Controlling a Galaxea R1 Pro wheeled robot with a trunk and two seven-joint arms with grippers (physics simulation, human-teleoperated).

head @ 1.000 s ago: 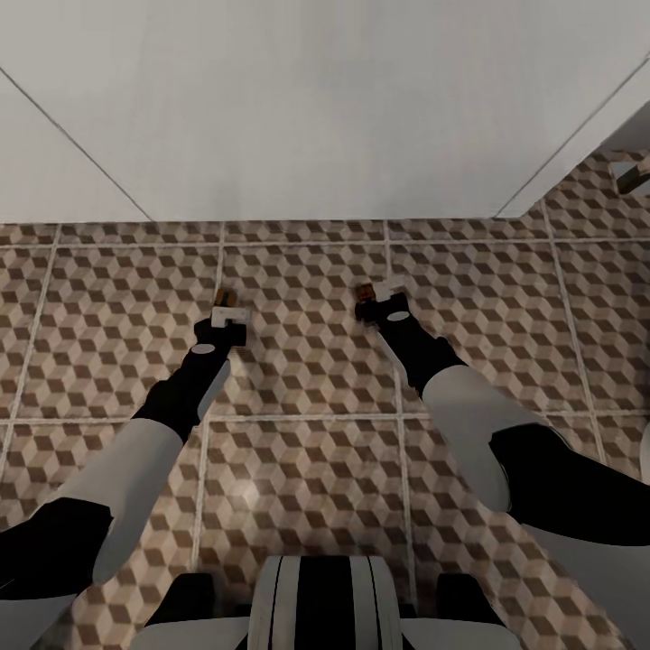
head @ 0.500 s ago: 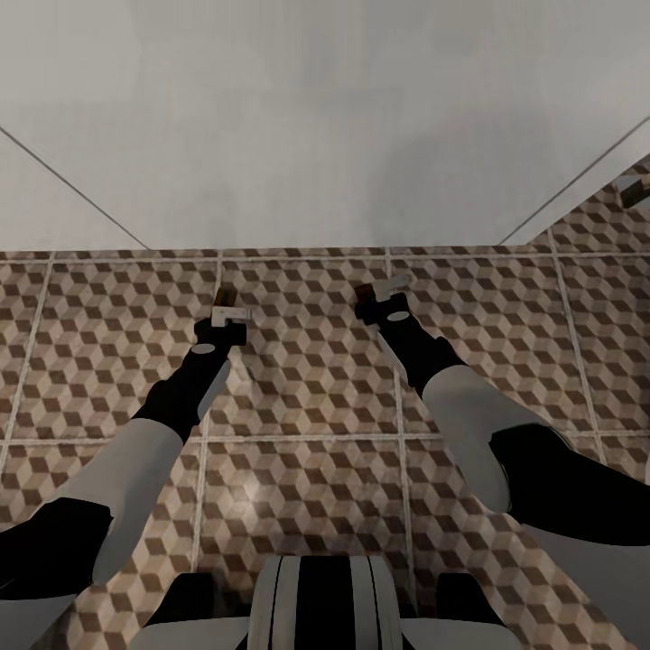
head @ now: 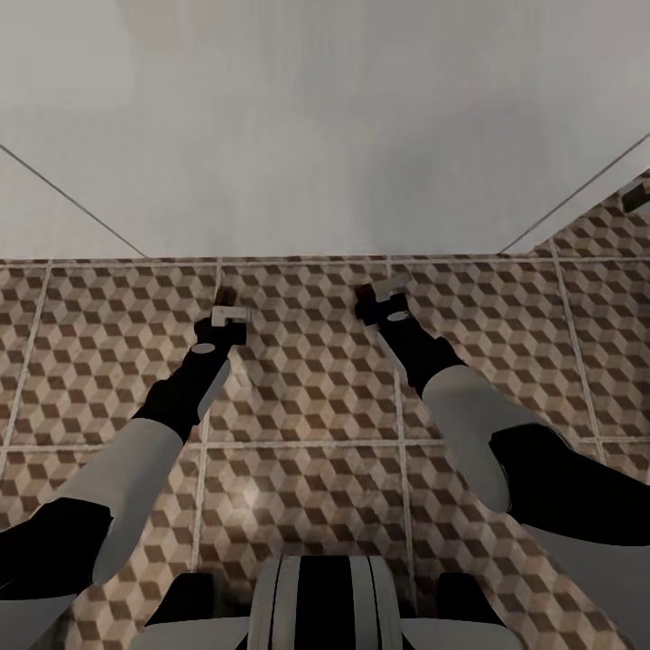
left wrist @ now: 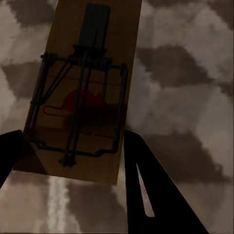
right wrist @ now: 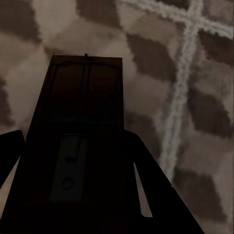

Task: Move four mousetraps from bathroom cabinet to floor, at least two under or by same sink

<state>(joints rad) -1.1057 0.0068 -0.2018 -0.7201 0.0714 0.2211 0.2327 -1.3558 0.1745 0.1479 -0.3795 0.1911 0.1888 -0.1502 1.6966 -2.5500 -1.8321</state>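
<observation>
Both arms reach down over the cube-patterned bathroom floor (head: pixel 307 397). My left gripper (head: pixel 225 307) is shut on a brown mousetrap (head: pixel 223 294). In the left wrist view that mousetrap (left wrist: pixel 85 92) shows its dark wire spring and red mark, held at its near end between the dark fingers (left wrist: pixel 146 187). My right gripper (head: pixel 381 293) is shut on a second mousetrap (head: pixel 365 291). In the right wrist view this mousetrap (right wrist: pixel 80 141) is a dark board in shadow just above the tiles, between the fingers (right wrist: pixel 153 195). The cabinet is out of view.
A broad white surface (head: pixel 325 135) fills the far half of the head view, and its front edge meets the tiles just beyond both grippers. A small grey-brown object (head: pixel 636 192) lies at the right edge, too small to identify. Open tiles lie between the arms.
The whole head view has shifted: the white surface's edge now sits lower and closer to the grippers, so the camera moved. Both grippers still hold their mousetraps in the same pose.
</observation>
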